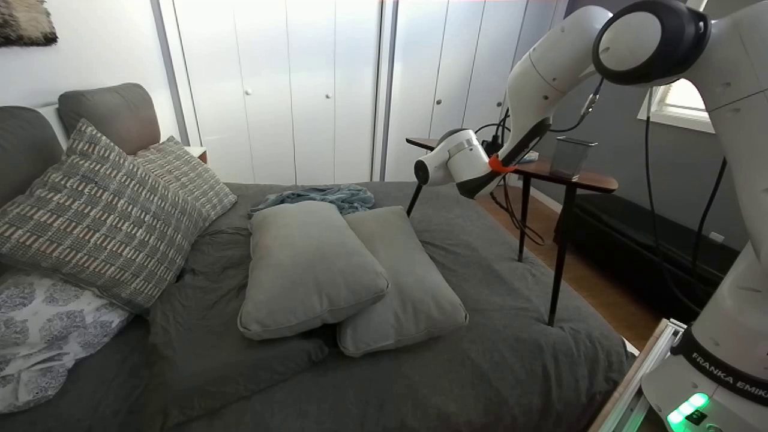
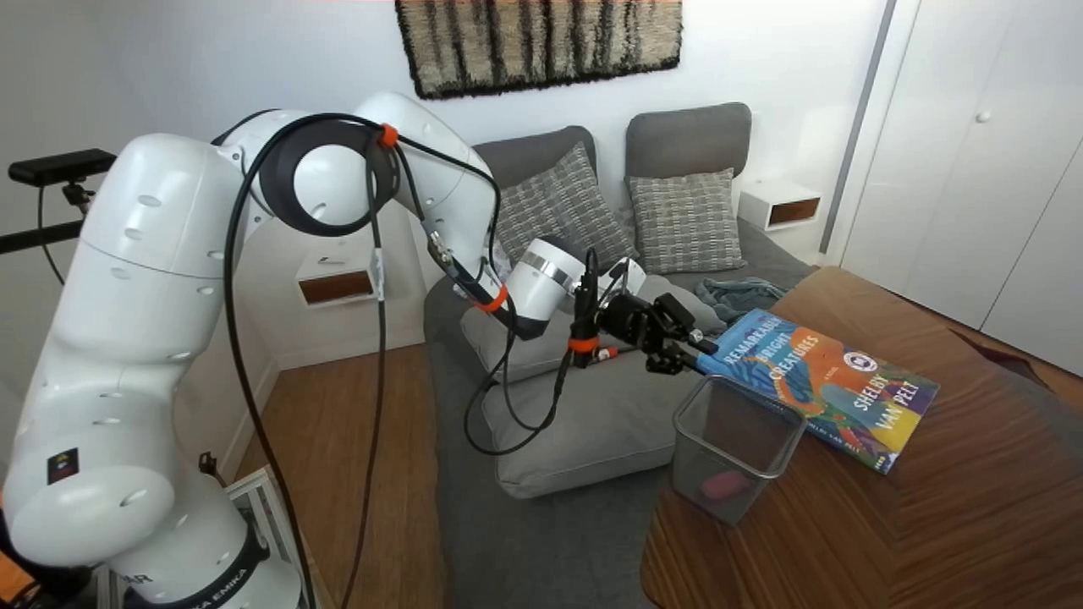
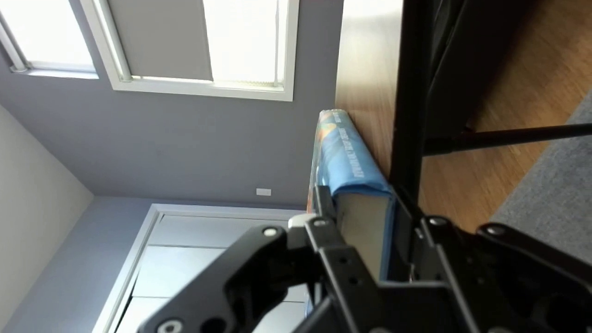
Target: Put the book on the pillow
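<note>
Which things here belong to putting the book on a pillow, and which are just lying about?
For the job:
book
gripper
upper gray pillow or lower gray pillow, probably

Just lying about:
see-through bin
reddish item inside
crumpled blue cloth

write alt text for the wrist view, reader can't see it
A black gripper straddles the near end of a blue-spined book at the edge of a wooden table; it grips the book. Behind, seen sideways, are windows in a gray wall.

book [image 2: 833, 372]: blue, orange, yellow | pincer [image 3: 363, 196]: black | pillows [image 1: 312, 270]: plain grey | cushions [image 1: 111, 219]: grey, small-rectangle pattern
</note>
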Controlling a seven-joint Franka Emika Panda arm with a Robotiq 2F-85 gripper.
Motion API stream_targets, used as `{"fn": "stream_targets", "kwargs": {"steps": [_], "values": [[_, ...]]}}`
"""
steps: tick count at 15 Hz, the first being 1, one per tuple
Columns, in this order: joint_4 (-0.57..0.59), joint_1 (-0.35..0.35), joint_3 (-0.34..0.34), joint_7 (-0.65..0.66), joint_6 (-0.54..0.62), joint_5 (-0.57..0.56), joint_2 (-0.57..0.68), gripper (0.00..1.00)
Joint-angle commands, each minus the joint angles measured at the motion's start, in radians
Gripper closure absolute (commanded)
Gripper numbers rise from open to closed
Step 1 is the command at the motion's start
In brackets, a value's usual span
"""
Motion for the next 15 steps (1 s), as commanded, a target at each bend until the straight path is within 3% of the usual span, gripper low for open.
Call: {"fn": "stream_targets", "kwargs": {"steps": [1,5,6,8,13,15], "values": [[-0.010,0.017,0.019,0.000,0.025,-0.016,-0.032,0.91],[-0.009,0.030,0.028,-0.005,0.034,-0.012,-0.034,0.91],[-0.010,0.030,0.029,-0.008,0.036,-0.010,-0.036,0.41],[-0.009,0.027,0.030,-0.008,0.042,-0.002,-0.038,0.35],[0.018,0.009,0.023,-0.009,0.044,0.014,-0.037,0.01],[0.035,-0.005,0.016,-0.019,0.055,0.010,-0.032,0.00]]}}
